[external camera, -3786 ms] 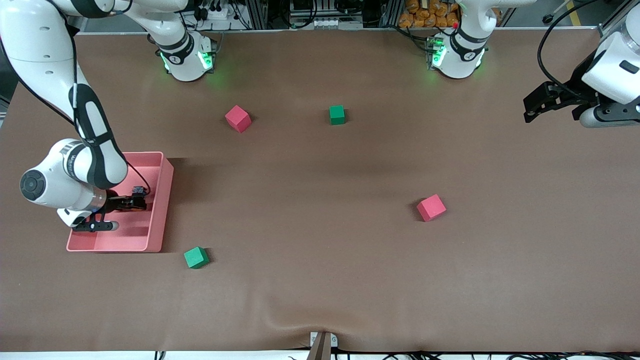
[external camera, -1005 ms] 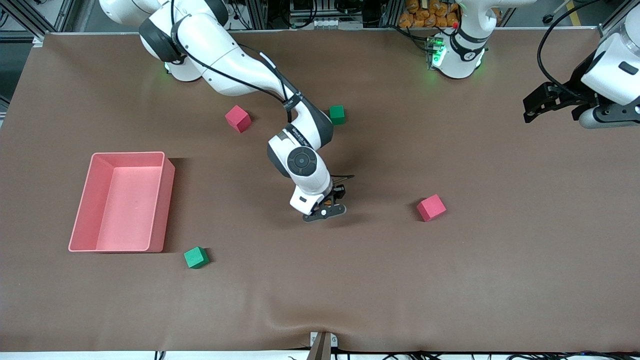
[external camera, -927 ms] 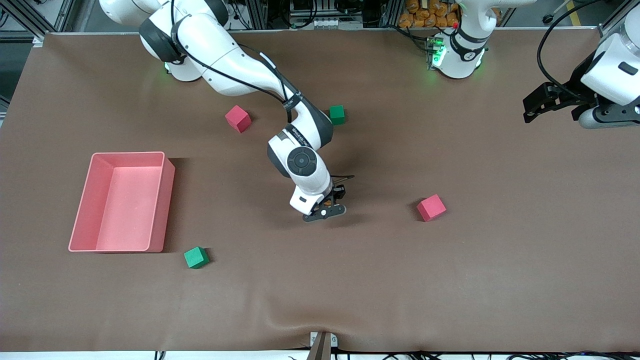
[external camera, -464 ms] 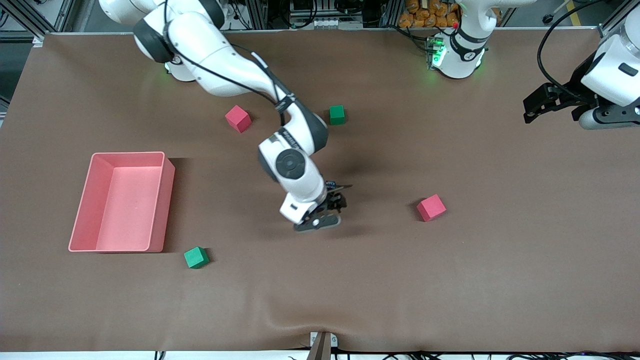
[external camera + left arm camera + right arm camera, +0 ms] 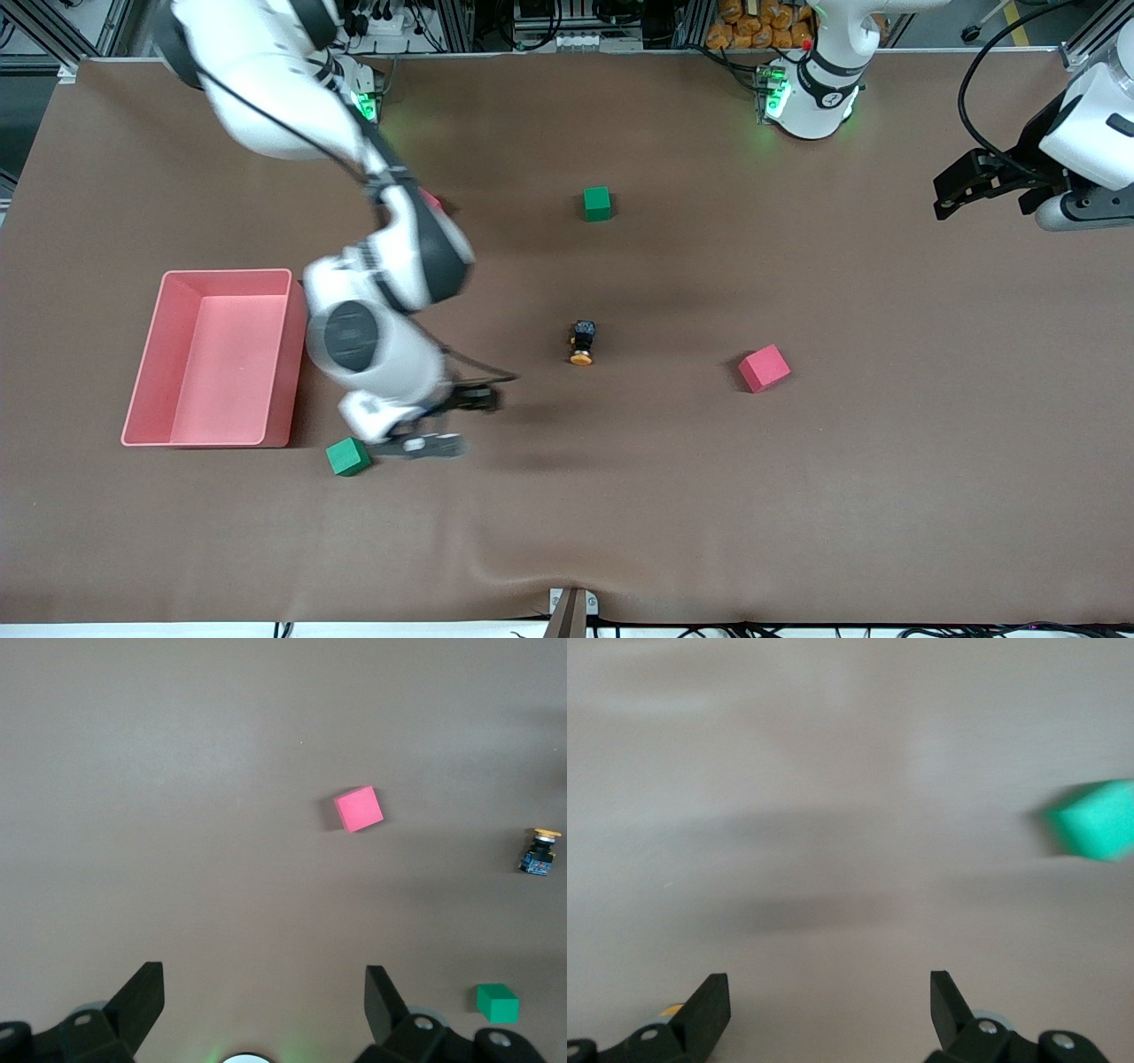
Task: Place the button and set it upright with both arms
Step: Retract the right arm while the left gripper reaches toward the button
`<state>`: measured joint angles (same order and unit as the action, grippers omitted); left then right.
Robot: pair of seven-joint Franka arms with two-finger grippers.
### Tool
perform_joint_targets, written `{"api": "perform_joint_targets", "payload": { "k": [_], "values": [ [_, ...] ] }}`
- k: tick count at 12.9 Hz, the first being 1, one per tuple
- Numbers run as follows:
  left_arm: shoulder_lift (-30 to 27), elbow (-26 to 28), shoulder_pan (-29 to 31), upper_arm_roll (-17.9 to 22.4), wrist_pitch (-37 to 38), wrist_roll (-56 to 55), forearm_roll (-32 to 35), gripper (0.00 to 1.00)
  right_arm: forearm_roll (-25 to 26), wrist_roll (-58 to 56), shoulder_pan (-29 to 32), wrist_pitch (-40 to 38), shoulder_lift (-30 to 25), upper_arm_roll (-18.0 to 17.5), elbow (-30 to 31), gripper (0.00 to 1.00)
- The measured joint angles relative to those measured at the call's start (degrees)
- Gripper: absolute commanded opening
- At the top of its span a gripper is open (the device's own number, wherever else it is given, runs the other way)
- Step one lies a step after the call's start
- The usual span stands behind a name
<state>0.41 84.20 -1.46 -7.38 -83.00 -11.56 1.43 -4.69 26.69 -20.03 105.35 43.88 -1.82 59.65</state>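
The right gripper [image 5: 456, 421] has released the button [image 5: 582, 343] and pulled away, fingers spread; it lies tipped, so the waiting, open-fingered left gripper [image 5: 961, 184] must upright it

2 white arms [image 5: 266, 97], black bands, green-lit bases [image 5: 802, 93].

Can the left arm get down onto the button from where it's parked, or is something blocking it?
Probably yes. The button lies on its side on bare table, apart from the pink cube. The left gripper hangs open over its own end of the table; the right gripper is open, off near the green cube.
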Motion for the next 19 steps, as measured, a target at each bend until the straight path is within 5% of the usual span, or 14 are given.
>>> {"api": "perform_joint_targets", "payload": {
  "k": [5, 10, 15, 19],
  "values": [
    [0.6, 0.0, -0.2, -0.1, 0.0, 0.0, 0.0, 1.00, 0.0, -3.3, 16.8, -13.2, -13.4, -6.9, -0.6, 1.00],
    [5.4, 0.3, -1.9, -2.3, -1.2, 0.2, -0.6, 1.00, 1.2, -6.9, 18.0, -23.1, -24.7, -3.1, 0.9, 1.00],
    [18.5, 0.5, -11.5, -5.3, -9.9, -0.4, -0.7, 1.00, 2.0, -8.0, 19.0, -22.5, -40.6, -0.5, 16.5, 1.00],
    [27.0, -0.2, -19.6, -5.4, -16.9, -2.2, -0.7, 1.00, 2.9, -9.3, 19.0, -21.2, -46.4, 1.3, 25.5, 1.00]
  ]
}}
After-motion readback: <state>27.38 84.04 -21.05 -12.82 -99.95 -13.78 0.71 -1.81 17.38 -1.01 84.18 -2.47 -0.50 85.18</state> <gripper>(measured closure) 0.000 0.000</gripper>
